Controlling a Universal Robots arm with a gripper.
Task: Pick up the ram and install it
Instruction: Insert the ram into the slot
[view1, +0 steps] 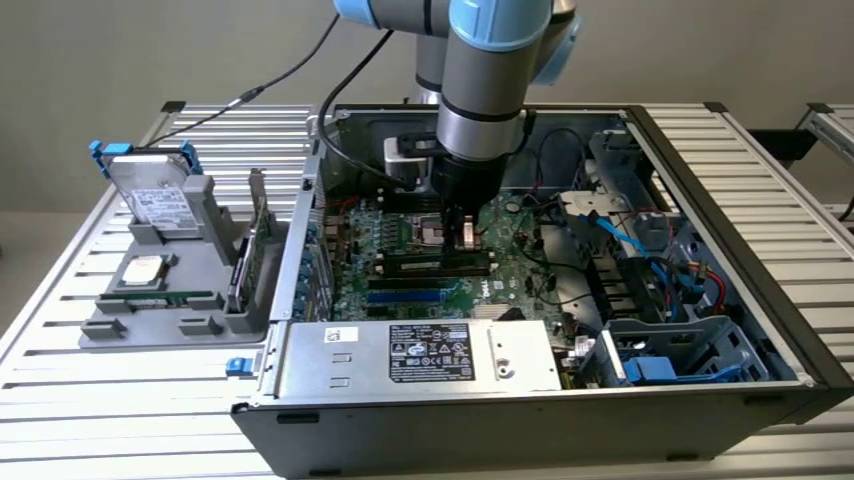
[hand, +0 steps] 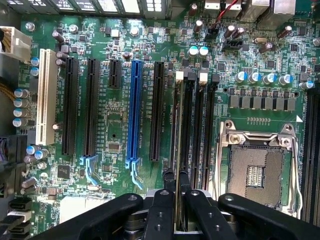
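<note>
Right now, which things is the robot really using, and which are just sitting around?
Using:
gripper, shut on the ram
memory slots on the motherboard

Just sitting around:
hard drive
power supply
blue expansion slot
empty processor socket

Arm (view1: 470, 90) at upper centre of the exterior frame, silver-grey tubular links, light-blue joint caps, black cables trailing to upper left, black hand (hand: 176, 187) with bolted linkage fingers (hand: 164, 200)
</note>
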